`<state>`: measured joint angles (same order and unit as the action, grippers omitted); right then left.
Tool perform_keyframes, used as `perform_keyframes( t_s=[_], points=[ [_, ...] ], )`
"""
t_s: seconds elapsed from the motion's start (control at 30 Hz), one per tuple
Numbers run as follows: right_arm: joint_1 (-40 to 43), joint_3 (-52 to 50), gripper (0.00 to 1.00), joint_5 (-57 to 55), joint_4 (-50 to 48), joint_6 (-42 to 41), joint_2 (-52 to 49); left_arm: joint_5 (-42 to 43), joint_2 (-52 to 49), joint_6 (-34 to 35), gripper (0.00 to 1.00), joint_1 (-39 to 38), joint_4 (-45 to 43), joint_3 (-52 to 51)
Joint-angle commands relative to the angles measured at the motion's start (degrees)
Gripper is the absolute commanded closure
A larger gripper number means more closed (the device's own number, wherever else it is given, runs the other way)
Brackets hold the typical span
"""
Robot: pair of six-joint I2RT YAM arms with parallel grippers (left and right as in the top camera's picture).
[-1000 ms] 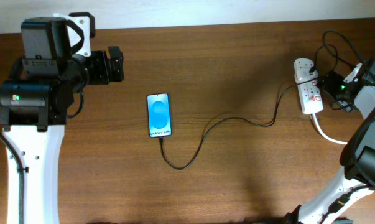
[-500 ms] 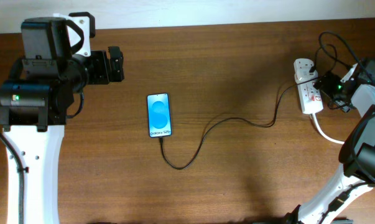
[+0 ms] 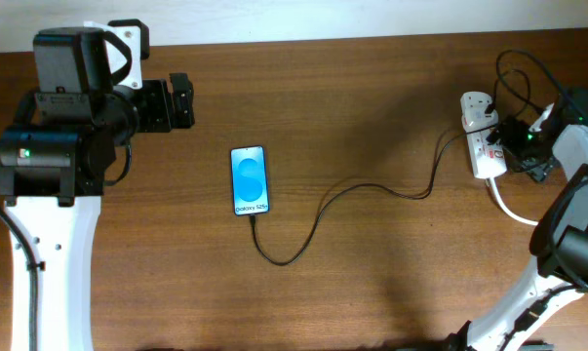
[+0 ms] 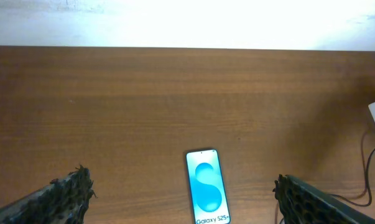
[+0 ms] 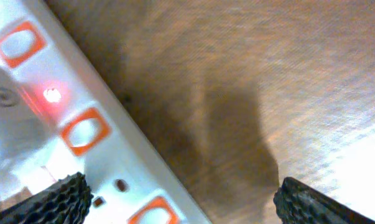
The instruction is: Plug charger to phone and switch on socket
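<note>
The phone (image 3: 250, 180) lies flat mid-table, its blue screen lit; it also shows in the left wrist view (image 4: 207, 195). The charger, a thin black cable (image 3: 372, 190), runs from the phone's near end to the white adapter (image 3: 478, 107) in the socket (image 3: 487, 154), a white power strip at the right edge. In the right wrist view the socket (image 5: 56, 124) shows orange switches and a red lit spot. My right gripper (image 3: 508, 136) is open, hovering right over the strip (image 5: 178, 199). My left gripper (image 3: 183, 100) is open and empty, up and left of the phone (image 4: 181, 199).
The strip's thick white cord (image 3: 513, 210) trails toward the front right. Black arm cables (image 3: 518, 68) loop above the strip. A pale wall borders the table's far edge (image 3: 323, 19).
My right gripper has shifted slightly to the left and downward, onto the power strip. The left arm, the phone and the cable have not moved.
</note>
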<state>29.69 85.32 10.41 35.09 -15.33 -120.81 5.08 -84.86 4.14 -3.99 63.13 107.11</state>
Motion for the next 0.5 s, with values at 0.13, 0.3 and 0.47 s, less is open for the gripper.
perform_keyframes(
  t_s=[0.13,0.3,0.47],
  points=[
    [4.4,13.0,0.01,2.3,22.3,1.8,12.4,-0.4,0.3,-0.3,0.01,0.2,0.0,0.7],
    [-5.1,13.0,0.02,11.0,30.6,14.9,29.6,-0.4,0.3,-0.3,0.01,0.1,0.0,0.7],
    [-23.1,13.0,0.02,10.8,36.6,17.8,42.1,-0.4,0.3,-0.3,0.01,0.1,0.0,0.7]
  ],
)
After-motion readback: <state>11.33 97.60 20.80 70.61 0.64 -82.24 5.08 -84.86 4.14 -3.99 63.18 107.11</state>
